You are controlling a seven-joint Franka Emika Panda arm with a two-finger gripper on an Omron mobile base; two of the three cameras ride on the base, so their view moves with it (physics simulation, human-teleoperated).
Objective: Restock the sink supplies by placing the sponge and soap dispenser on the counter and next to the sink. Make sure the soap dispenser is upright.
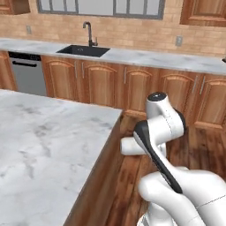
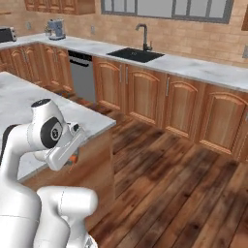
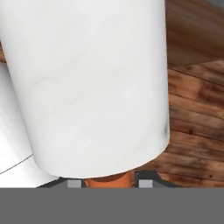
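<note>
The hand view looks close along the soap dispenser (image 3: pixel 92 83), a white cylinder that takes up most of the picture, with its orange-brown pump end (image 3: pixel 107 180) sitting low between the two dark fingertips (image 3: pixel 148 178); the gripper (image 3: pixel 107 183) is closed on the bottle, pinching it at that end, above a brown wooden floor (image 3: pixel 197 122). The right base view shows the folded arm beside the marbled island (image 2: pixel 24 97), with a small orange spot of the dispenser (image 2: pixel 73 158) peeking out under the wrist. The left base view shows the arm bent low in front of the island's corner (image 1: pixel 44 132); there the hand itself is hidden behind the arm's links. Both base views show the counter (image 1: pixel 132 56) along the brick wall, well apart from the arm, with the black sink (image 1: pixel 83 50) and its curved faucet (image 1: pixel 88 33). The right base view adds a dishwasher front (image 2: pixel 82 72) and a small appliance (image 2: pixel 56 29) at the counter's far left.
</note>
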